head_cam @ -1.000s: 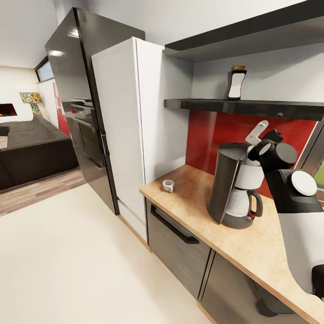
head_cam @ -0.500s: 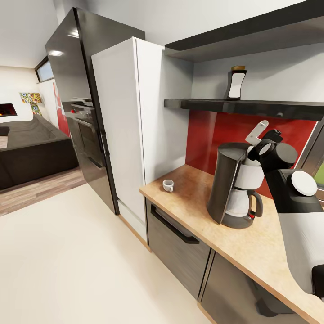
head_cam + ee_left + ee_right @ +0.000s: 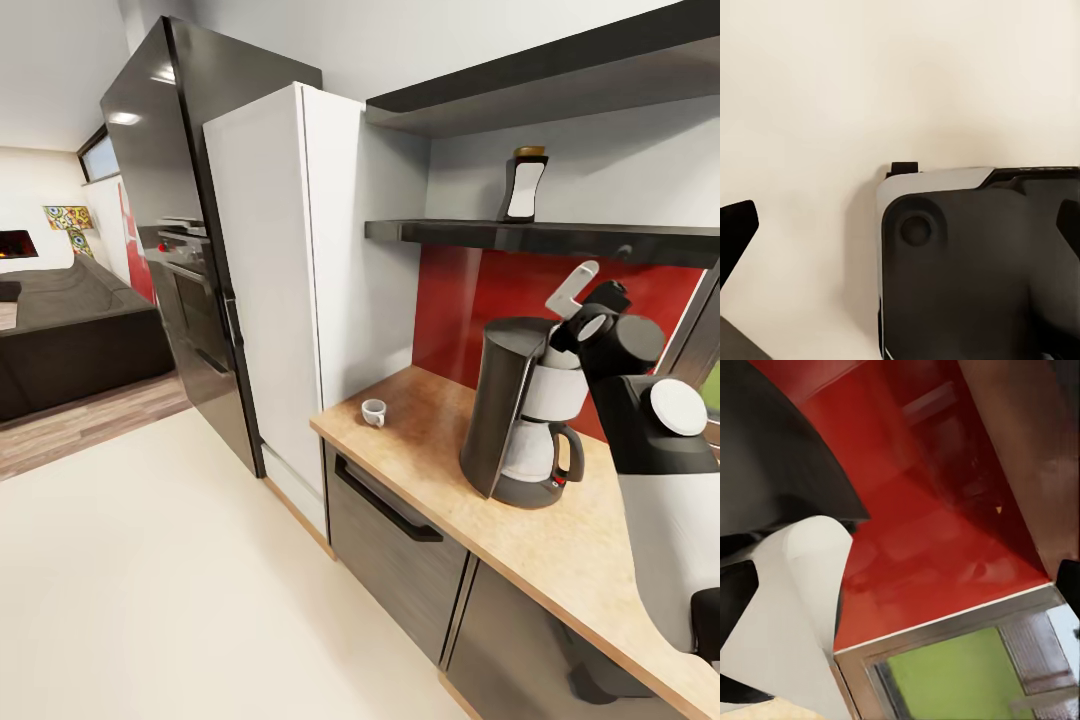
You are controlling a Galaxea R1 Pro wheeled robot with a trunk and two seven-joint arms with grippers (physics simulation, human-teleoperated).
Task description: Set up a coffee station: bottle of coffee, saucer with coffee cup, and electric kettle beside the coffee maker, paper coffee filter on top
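The coffee maker [image 3: 510, 420] stands on the kitchen countertop [image 3: 440, 450] against the red backsplash. Just above its basket my right gripper [image 3: 590, 300] is open and empty; the white paper coffee filter [image 3: 570, 290] rests in the top of the coffee maker. In the right wrist view the filter [image 3: 795, 607] lies against one finger while the fingers [image 3: 1069, 577] stand wide apart. The bottle of coffee [image 3: 524, 187] stands on the kitchen shelf [image 3: 450, 232]. The coffee cup [image 3: 373, 411] sits near the counter's left end. My left gripper [image 3: 904, 225] is open over the floor. The saucer and electric kettle are out of view.
A tall white cabinet [image 3: 290, 280] and a black oven column [image 3: 170, 250] flank the counter's left end. An upper shelf [image 3: 540, 90] hangs above. A window frame [image 3: 945, 675] adjoins the backsplash. A dark sofa [image 3: 70, 330] lies far left, past the cream floor [image 3: 150, 580].
My right arm has risen slightly. Everything else is still.
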